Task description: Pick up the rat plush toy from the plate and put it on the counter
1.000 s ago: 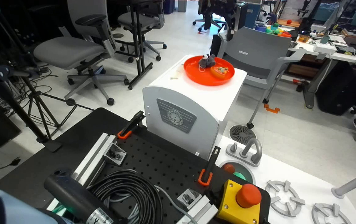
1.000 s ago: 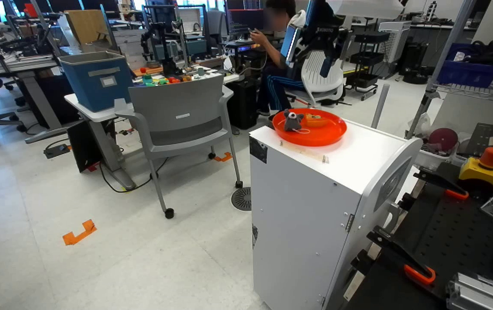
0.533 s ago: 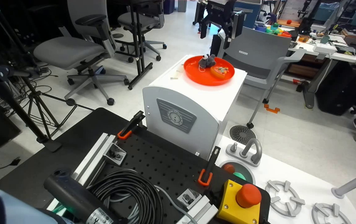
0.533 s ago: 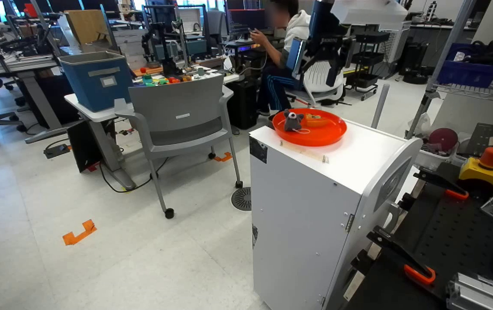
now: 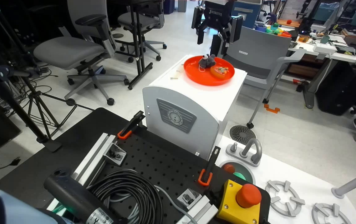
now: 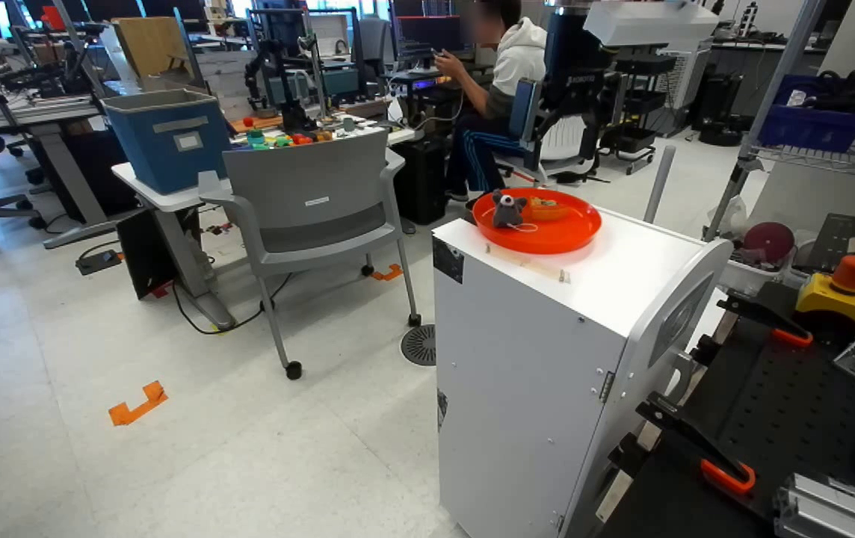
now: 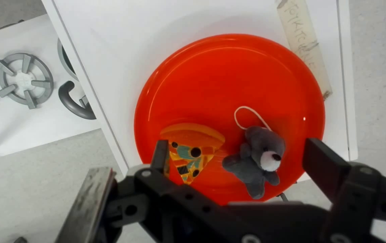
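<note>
Counter (image 6: 622,273) bears the plate (image 7: 230,74); above, our end effector (image 7: 237,148) gapes empty. Because the pizza slice (image 7: 193,145) lies beside the rat plush toy (image 7: 253,162), we may pinch both.

I remotely register a grey toy (image 7: 252,164) with white muzzle (image 7: 269,162), uniform orange plate (image 7: 226,81) and multicolour-patched pizza slice (image 7: 191,152).
</note>
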Controlling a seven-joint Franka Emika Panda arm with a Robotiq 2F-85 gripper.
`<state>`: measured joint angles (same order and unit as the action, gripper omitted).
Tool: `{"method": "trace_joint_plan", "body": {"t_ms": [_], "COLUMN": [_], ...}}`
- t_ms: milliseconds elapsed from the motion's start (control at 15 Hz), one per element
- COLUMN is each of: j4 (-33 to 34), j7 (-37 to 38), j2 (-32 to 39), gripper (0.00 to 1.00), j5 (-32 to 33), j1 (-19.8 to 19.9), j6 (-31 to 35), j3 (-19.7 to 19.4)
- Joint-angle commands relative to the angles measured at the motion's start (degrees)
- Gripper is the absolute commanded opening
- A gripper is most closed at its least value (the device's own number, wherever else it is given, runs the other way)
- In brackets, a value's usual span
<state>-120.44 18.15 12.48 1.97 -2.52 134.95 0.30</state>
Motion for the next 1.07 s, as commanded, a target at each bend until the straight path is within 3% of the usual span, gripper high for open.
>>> {"method": "trace_joint_plan", "body": {"t_ms": [0, 467, 733, 1000], "j4": [0.84, 0.17, 0.28, 3.4], "j7": [-1.08, 0.42, 7.62, 10.59], "j2": [-0.46, 0.05, 2.11, 5.57], "gripper": [1.0, 1.0, 1.0, 1.0], "j5": [-0.25, 0.6, 8.98, 10.82], "j1": [-0.19, -0.4, -1.93, -3.07], "j6": [-2.23, 0.35, 6.35, 5.96], "j3": [-0.29, -0.63, -2.59, -3.22]}}
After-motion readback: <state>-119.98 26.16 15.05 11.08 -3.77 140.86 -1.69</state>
